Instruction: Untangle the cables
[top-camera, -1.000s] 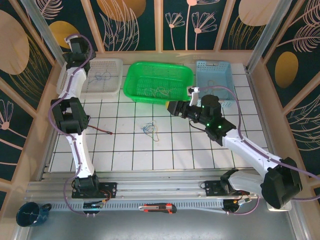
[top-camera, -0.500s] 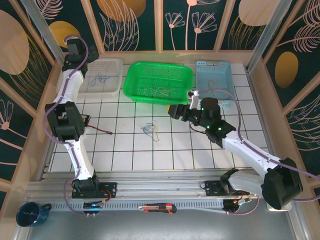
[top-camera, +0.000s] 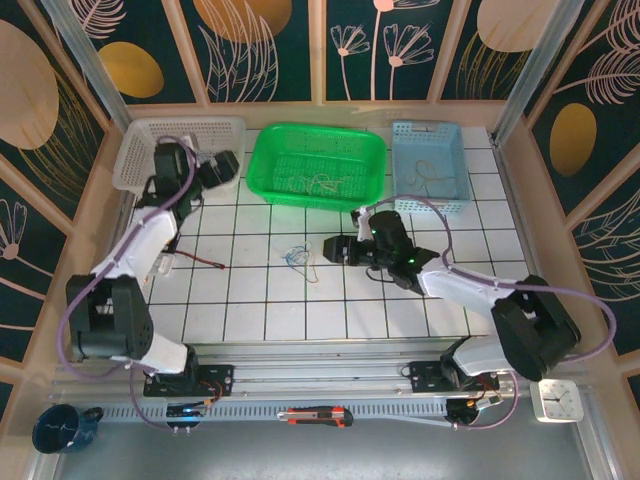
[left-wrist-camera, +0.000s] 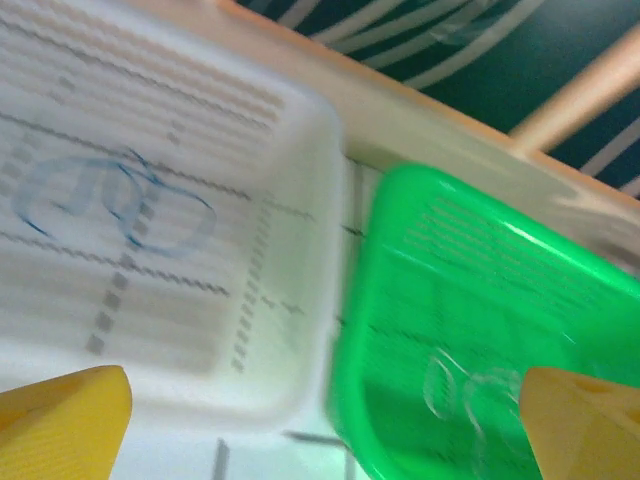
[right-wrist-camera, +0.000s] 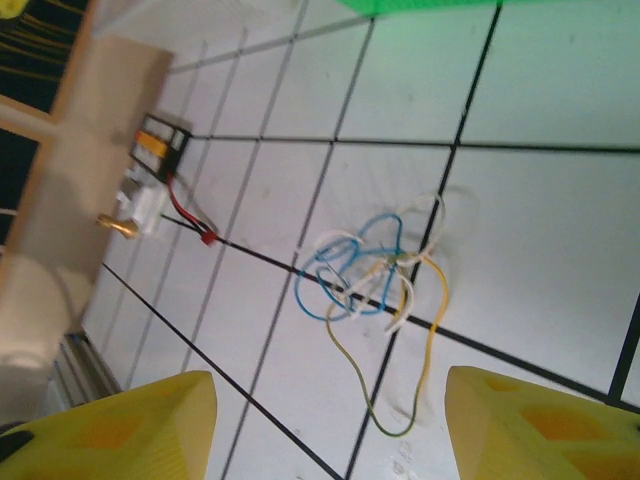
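Note:
The cables (top-camera: 299, 257) lie as one small tangle of blue, tan-yellow and pale grey loops on the white tiled floor, left of centre. In the right wrist view the cables (right-wrist-camera: 391, 257) lie flat just beyond my yellow fingertips (right-wrist-camera: 140, 430). My right gripper (top-camera: 327, 249) hovers low just right of the tangle; the right gripper (right-wrist-camera: 335, 435) is open with nothing between its jaws. My left gripper (top-camera: 231, 165) hangs over the gap between the white and green baskets. The left gripper (left-wrist-camera: 320, 430) is open and empty.
A white basket (top-camera: 150, 140) holding a blue wire (left-wrist-camera: 120, 200) stands at the back left. Beside it are a green basket (top-camera: 318, 135) with a pale wire (left-wrist-camera: 470, 385) and a blue basket (top-camera: 402, 165). A dark red-tipped lead (top-camera: 205, 262) lies left of the tangle.
My left arm has swung down from the white basket's far left corner to its right edge. My right gripper has come lower, close to the tangle, its jaws slightly narrower.

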